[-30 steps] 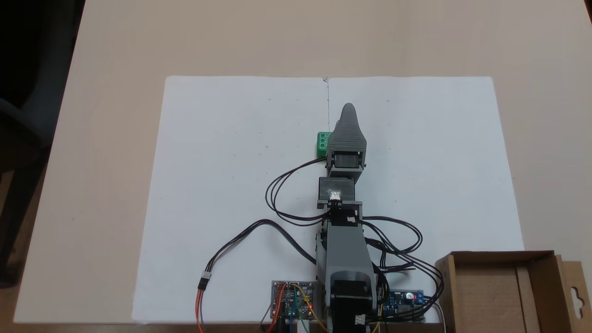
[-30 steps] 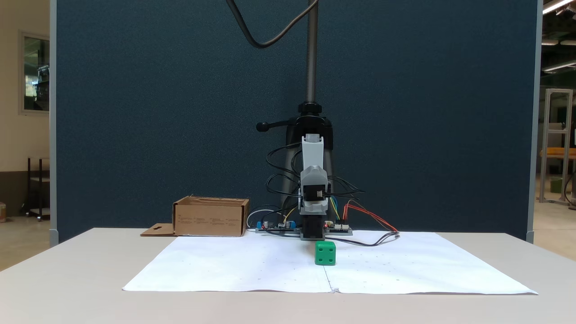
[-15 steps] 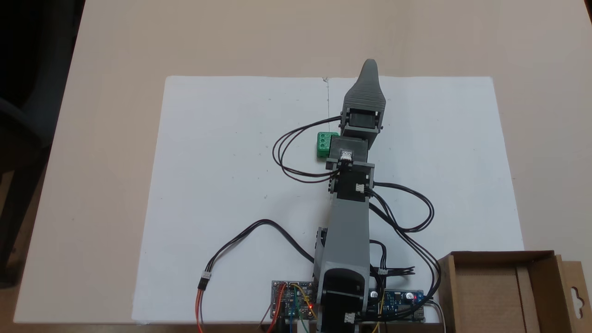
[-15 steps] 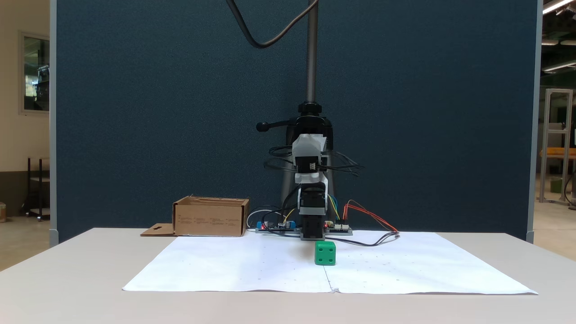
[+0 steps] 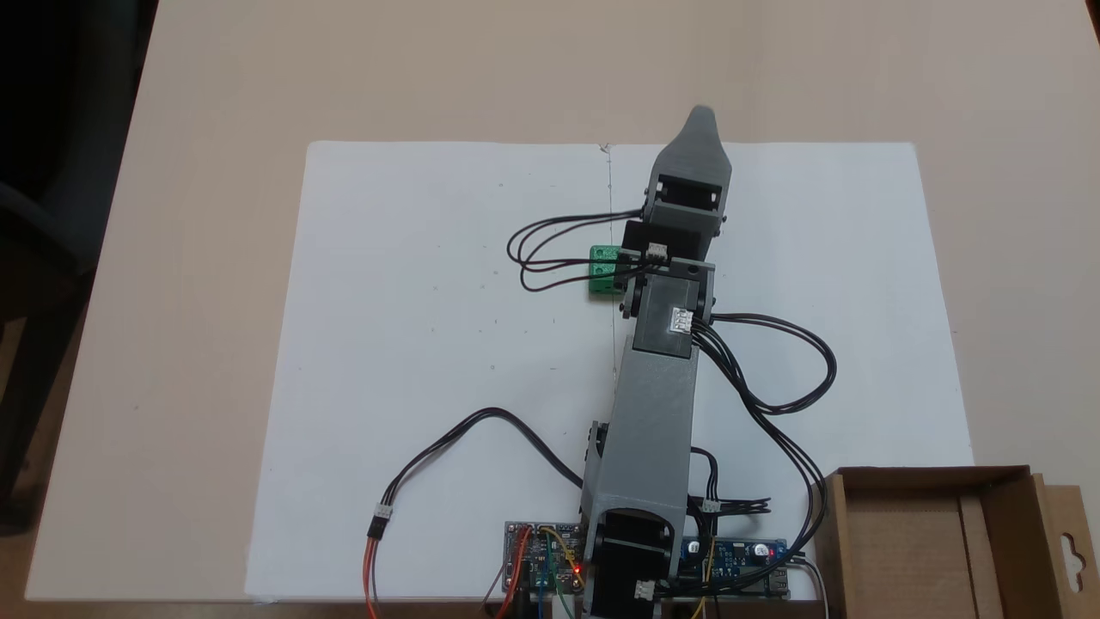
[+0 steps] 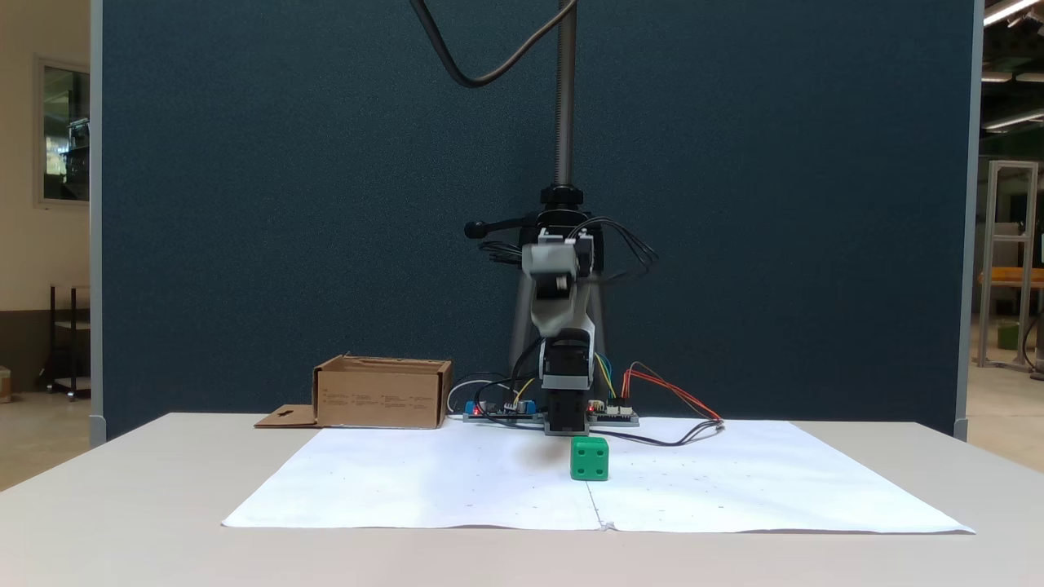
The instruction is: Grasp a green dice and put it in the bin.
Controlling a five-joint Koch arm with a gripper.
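The green dice (image 5: 602, 268) rests on the white paper, partly hidden in a fixed view by my wrist and its black cables. From the front, the green dice (image 6: 590, 457) stands alone on the sheet with nothing touching it. My grey gripper (image 5: 703, 120) reaches past the dice, up and to the right of it in that view. Seen from the front, the gripper (image 6: 555, 273) is blurred and hangs high above the table. Only one tip shows, so its jaws cannot be read. The brown cardboard bin (image 5: 997, 490) sits at the lower right, and its front wall (image 6: 382, 399) shows left of the arm's base.
White paper (image 5: 412, 344) covers the middle of the beige table. Circuit boards (image 5: 541, 559) and looping black cables (image 5: 773, 404) lie around the arm's base. A black camera stand (image 6: 563, 204) rises behind the arm before a dark blue partition.
The arm has lifted and stretched outward over the last second, its tip swinging past the dice and slightly right in the top view. The dice has not moved.
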